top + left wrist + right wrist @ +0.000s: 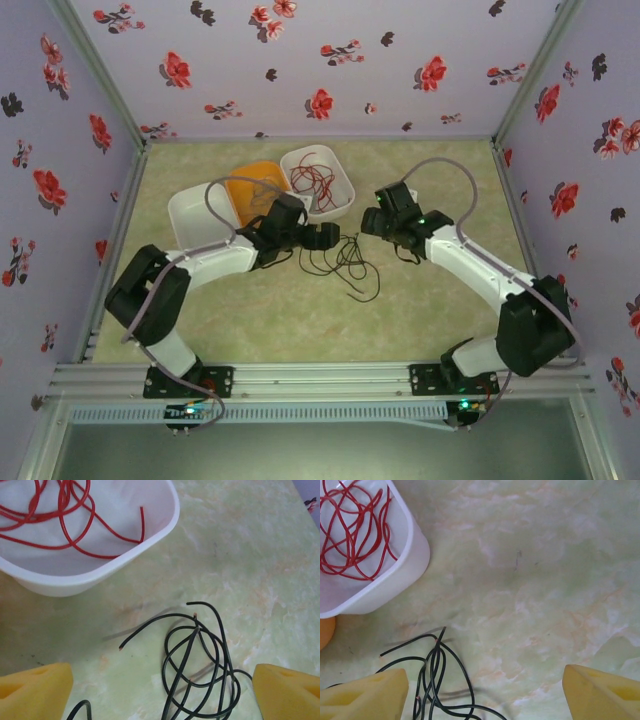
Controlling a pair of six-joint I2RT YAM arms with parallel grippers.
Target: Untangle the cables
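Left gripper and right gripper, both wide open, flank the black cables on the table; red cables lie apart in a tub. Left wrist: loops between pads, likely for pinching. Right wrist: loops near one pad

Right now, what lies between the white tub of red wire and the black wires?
Nothing; the left wrist view shows bare table between white tub and black wires.

L arm bent low, reaching right twd centre; L tool jaws spread wide. R arm mirrors it, reaching left; R tool spread too, gripping nothing.
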